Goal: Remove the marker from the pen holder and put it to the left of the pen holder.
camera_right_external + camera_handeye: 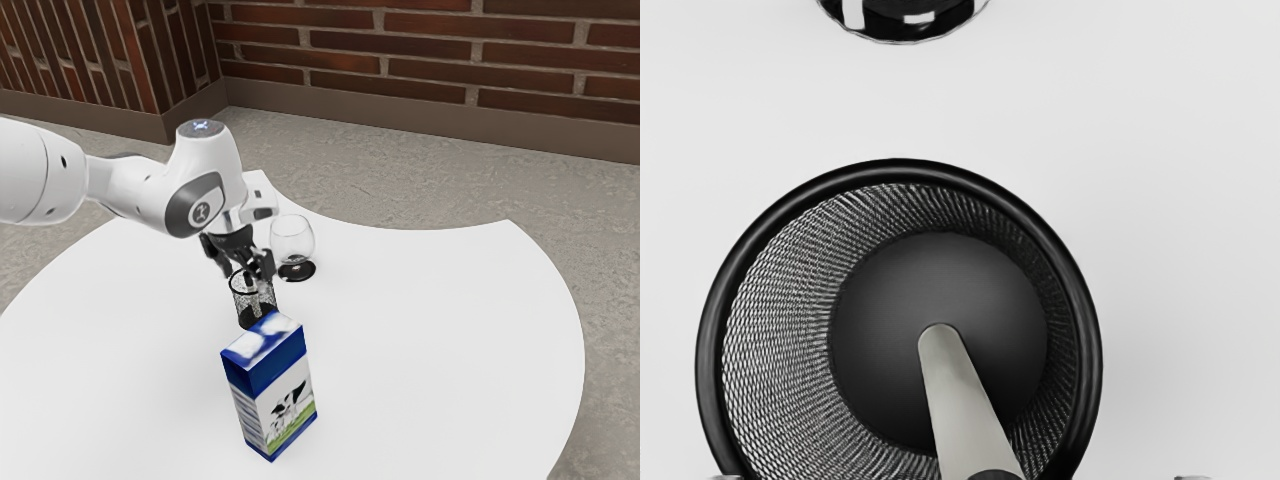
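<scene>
My gripper (247, 268) is right over the pen holder (241, 297) in the exterior view, its two fingers spread apart. The black mesh holder stands upright on the table, and the light grey marker (256, 302) is inside it. Looking down in the wrist view, I see the round rim of the pen holder (715, 330) and the marker (962, 410) leaning within, its upper end toward the hand. The tips of the gripper (959, 477) peek in at the lower edge, wide apart on either side of the marker, not touching it.
A clear glass (292, 240) with a dark base stands just beyond the holder; its base (905, 18) also appears in the wrist view. A blue and white milk carton (275, 390) stands close on the holder's other side. All rest on a white table (440, 330).
</scene>
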You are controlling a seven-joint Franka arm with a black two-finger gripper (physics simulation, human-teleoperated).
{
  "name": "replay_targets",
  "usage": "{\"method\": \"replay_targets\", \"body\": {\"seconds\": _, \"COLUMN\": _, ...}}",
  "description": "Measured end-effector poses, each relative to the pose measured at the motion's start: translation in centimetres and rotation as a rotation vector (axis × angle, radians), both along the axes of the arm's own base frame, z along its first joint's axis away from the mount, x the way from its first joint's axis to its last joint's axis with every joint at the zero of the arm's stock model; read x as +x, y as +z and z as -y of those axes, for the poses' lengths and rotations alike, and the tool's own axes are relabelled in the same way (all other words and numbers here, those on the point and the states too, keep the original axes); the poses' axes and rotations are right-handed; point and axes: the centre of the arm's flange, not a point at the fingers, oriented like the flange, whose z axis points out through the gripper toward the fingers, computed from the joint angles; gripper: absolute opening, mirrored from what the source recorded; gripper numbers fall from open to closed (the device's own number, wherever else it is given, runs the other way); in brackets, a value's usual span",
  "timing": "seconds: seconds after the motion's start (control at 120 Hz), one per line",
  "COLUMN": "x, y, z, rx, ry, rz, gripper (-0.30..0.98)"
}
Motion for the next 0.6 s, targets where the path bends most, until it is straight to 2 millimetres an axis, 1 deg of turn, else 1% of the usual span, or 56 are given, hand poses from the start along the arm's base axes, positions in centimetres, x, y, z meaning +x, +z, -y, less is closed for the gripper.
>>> {"method": "replay_targets", "body": {"seconds": 0.108, "x": 0.0, "y": 0.1, "z": 0.0, "rx": 0.0, "ry": -0.009, "rz": 0.004, "gripper": 0.35}}
{"method": "replay_targets", "body": {"seconds": 0.242, "x": 0.1, "y": 0.2, "z": 0.0, "rx": 0.001, "ry": -0.015, "rz": 0.007, "gripper": 0.13}}
{"method": "replay_targets", "body": {"seconds": 0.333, "x": 0.1, "y": 0.3, "z": 0.0, "rx": 0.002, "ry": -0.017, "rz": 0.008, "gripper": 0.04}}
{"method": "replay_targets", "body": {"seconds": 0.433, "x": 0.1, "y": 0.5, "z": 0.0, "rx": 0.006, "ry": -0.018, "rz": 0.012, "gripper": -0.02}}
{"method": "replay_targets", "body": {"seconds": 0.5, "x": 0.0, "y": 2.0, "z": -0.1, "rx": 0.009, "ry": -0.016, "rz": 0.036, "gripper": -0.04}}
{"method": "replay_targets", "body": {"seconds": 0.567, "x": -0.2, "y": 4.2, "z": -0.2, "rx": 0.017, "ry": -0.017, "rz": 0.072, "gripper": -0.06}}
{"method": "replay_targets", "body": {"seconds": 0.6, "x": -0.4, "y": 5.8, "z": -0.3, "rx": 0.024, "ry": -0.019, "rz": 0.097, "gripper": -0.06}}
